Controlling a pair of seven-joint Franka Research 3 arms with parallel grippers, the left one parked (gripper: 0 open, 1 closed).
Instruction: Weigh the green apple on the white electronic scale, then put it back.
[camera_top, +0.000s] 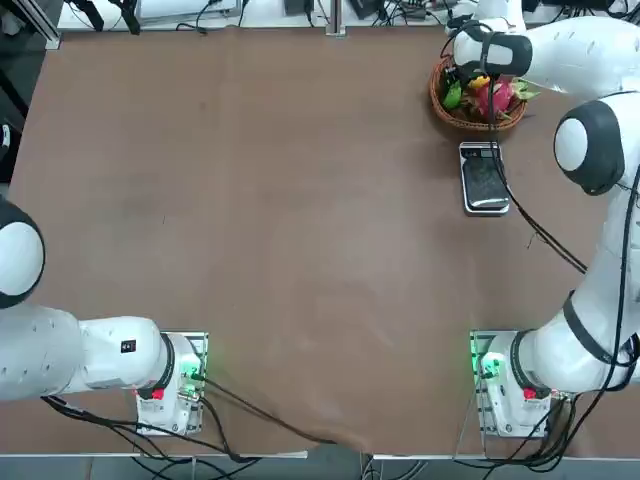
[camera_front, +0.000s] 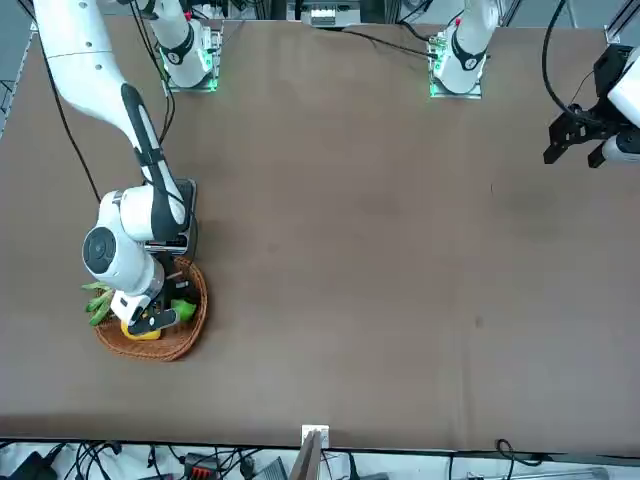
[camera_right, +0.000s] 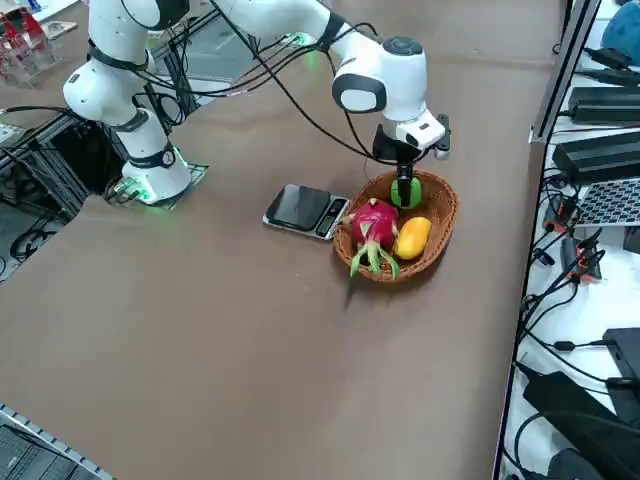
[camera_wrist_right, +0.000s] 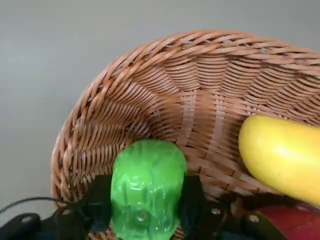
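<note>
Green apple (camera_wrist_right: 148, 187) between right gripper (camera_wrist_right: 145, 207) fingers

Yellow fruit (camera_wrist_right: 282, 155) and dragon fruit (camera_right: 372, 224) crowd the basket (camera_wrist_right: 165, 80); scale (camera_right: 305, 210) top bare

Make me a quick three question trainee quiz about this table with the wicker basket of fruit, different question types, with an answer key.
1. True or false: the small bright-green apple lies on the flat dark-topped white electronic scale.
2. Which sits between the right gripper fingers? A) the yellow-orange fruit B) the green apple C) the pink spiky dragon fruit
3. Fill in: the scale lies on the brown table beside the round woven ______.

Key: 1 false, the apple is in the basket and the scale plate is bare. 2 B, a finger on each side of it. 3 basket.
</note>
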